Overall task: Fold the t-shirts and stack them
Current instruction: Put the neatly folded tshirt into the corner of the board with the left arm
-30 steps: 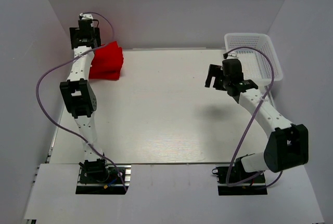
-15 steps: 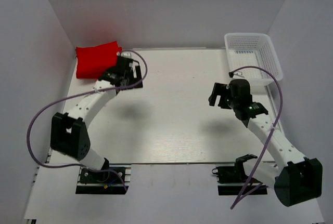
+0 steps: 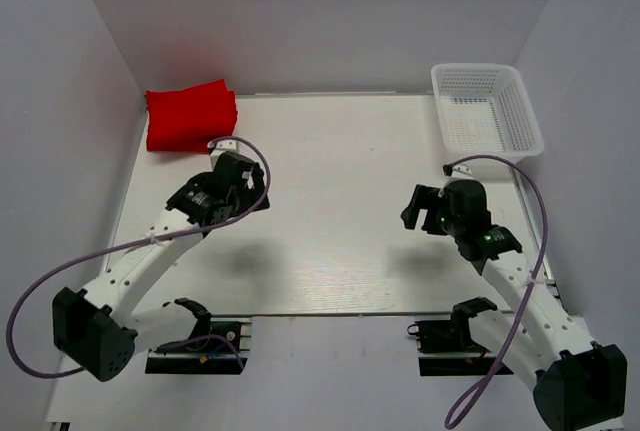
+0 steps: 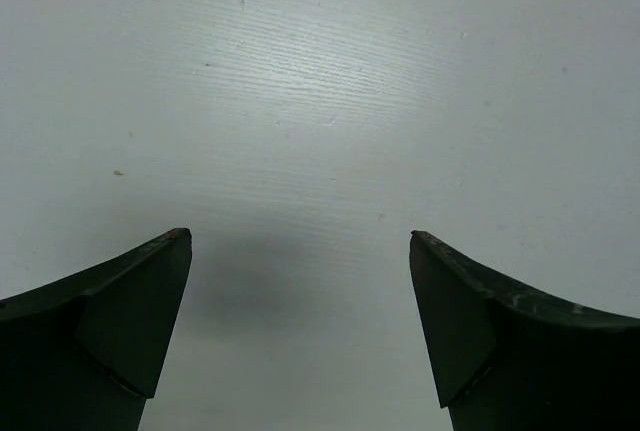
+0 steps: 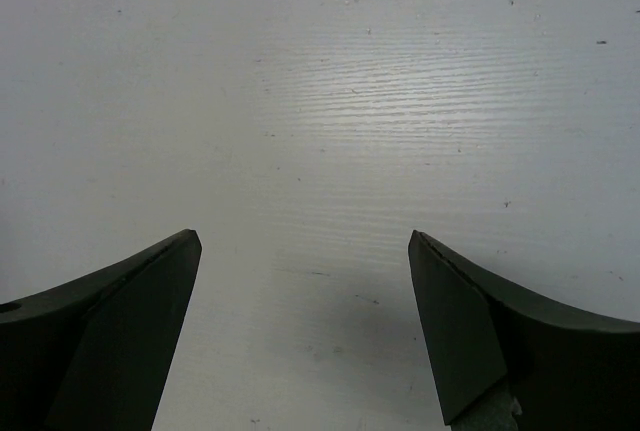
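Top external, one t-shirts pile [image 3: 190,118], one basket [image 3: 476,68]

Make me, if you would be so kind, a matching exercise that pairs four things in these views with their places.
1. red t-shirts
2. white mesh basket
3. left claw
4. right claw

A. far right corner of the table
B. open, over the table's right half
C. far left corner
D. open, over the table's left half

Pairs: 1-C, 2-A, 3-D, 4-B
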You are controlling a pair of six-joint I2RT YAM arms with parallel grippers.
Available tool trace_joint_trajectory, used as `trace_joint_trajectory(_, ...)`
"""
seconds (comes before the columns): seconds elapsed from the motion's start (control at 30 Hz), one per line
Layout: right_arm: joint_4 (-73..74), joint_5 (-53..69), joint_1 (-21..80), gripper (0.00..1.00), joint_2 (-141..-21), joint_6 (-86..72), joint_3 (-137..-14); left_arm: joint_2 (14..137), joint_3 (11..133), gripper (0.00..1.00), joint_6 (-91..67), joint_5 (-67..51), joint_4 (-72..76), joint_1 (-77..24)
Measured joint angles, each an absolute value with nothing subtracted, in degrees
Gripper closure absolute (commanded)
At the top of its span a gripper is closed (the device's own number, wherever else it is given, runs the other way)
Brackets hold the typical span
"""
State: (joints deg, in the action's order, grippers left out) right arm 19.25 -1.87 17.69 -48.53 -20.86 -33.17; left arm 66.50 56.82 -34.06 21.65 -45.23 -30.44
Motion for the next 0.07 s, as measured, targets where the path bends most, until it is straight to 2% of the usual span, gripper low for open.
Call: trace_joint_trajectory(0.07, 19.2, -1.5, 17.7, 0.1, -47.9, -20.9, -32.8, 64.0, 56.8, 0.0, -34.7, 22.6, -45.3, -30.6)
